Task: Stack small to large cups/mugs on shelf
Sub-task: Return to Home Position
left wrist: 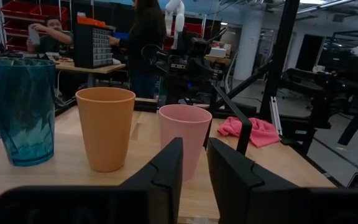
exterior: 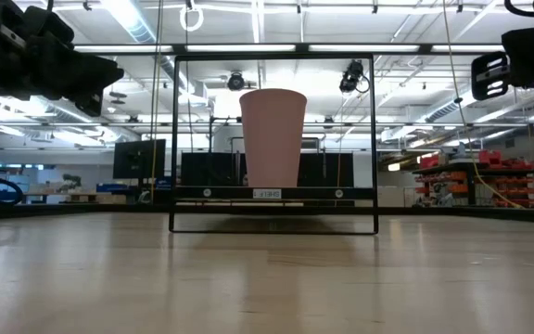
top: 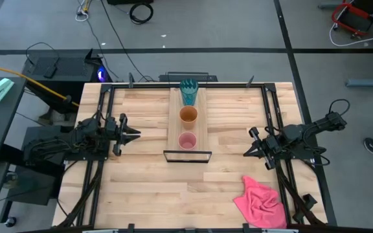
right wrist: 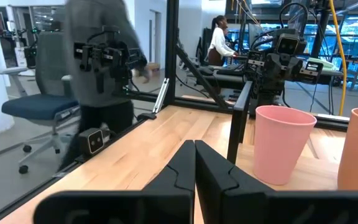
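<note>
Three cups stand upright in a row on the narrow light-wood shelf [top: 188, 123]: the teal tumbler [top: 188, 92] at the far end, the orange-brown cup [top: 188, 116] in the middle, and the pink cup [top: 187, 140] nearest the black frame [top: 187, 156]. They also show in the left wrist view: the teal tumbler [left wrist: 18, 111], the orange-brown cup [left wrist: 105, 127] and the pink cup [left wrist: 184, 138]. My left gripper [top: 136, 134] hovers left of the shelf, slightly open and empty, pointing at the cups. My right gripper [top: 246, 153] hovers right of the shelf, shut and empty.
A crumpled pink cloth [top: 261, 202] lies near the table's front right corner. Black rails [top: 274, 116] run along the table's left and right sides. People stand and sit in the room beyond the table [left wrist: 143, 43].
</note>
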You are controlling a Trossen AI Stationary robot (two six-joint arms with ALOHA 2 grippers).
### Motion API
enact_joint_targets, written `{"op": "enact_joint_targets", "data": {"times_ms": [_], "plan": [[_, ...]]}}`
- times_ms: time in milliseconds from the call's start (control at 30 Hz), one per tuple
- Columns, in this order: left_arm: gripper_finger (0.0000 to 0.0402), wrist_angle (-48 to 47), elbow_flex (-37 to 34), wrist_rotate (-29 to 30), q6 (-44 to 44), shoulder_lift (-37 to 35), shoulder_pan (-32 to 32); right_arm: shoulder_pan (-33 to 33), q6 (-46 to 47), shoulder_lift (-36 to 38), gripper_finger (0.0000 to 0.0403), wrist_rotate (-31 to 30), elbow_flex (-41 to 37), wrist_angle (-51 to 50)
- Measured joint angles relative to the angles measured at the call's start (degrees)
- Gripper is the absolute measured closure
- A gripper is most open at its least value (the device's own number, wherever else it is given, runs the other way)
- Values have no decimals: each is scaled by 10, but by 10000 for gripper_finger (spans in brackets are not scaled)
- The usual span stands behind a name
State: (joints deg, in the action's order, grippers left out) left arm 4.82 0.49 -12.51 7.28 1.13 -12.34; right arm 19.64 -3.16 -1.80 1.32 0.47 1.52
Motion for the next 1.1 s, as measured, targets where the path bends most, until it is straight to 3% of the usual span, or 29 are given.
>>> {"op": "enact_joint_targets", "data": {"times_ms": [1100], "plan": [[317, 0, 0, 0, 0, 0, 0, 0, 0, 0, 393, 0, 0, 0]]}}
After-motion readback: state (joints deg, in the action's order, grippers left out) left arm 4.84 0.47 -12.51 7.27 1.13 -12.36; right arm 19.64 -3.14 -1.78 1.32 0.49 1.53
